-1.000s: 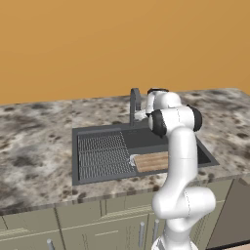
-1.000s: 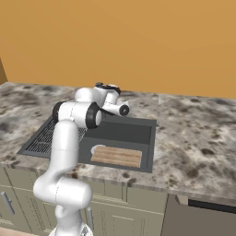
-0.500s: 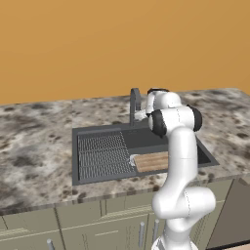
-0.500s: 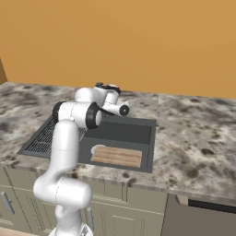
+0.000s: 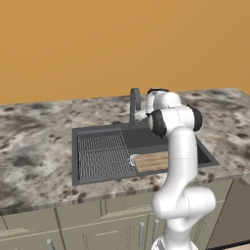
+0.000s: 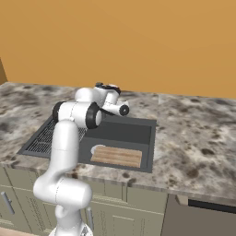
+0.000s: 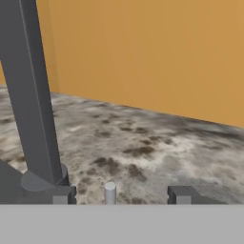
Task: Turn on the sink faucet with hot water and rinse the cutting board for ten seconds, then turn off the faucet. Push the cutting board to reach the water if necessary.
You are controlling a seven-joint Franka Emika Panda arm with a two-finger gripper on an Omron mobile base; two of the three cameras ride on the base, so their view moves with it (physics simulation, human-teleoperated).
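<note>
The dark faucet (image 5: 133, 104) rises behind the sink (image 5: 146, 138), and its column (image 7: 29, 95) stands close on the left of the hand view. My gripper (image 7: 121, 195) is low at the faucet's base, open, with the small lever (image 7: 110, 192) upright between its fingertips (image 7: 181, 194) and touching neither. From the left base view the gripper (image 5: 140, 115) sits just right of the faucet. The wooden cutting board (image 5: 149, 161) lies flat at the basin's near side (image 6: 116, 156). The water is out of view.
A ribbed drainboard (image 5: 100, 155) fills the sink's left half (image 6: 44, 138). Mottled stone counter (image 6: 193, 138) surrounds the sink, with an orange wall (image 5: 122, 44) behind. Cabinet fronts (image 5: 97, 229) run below the counter's edge.
</note>
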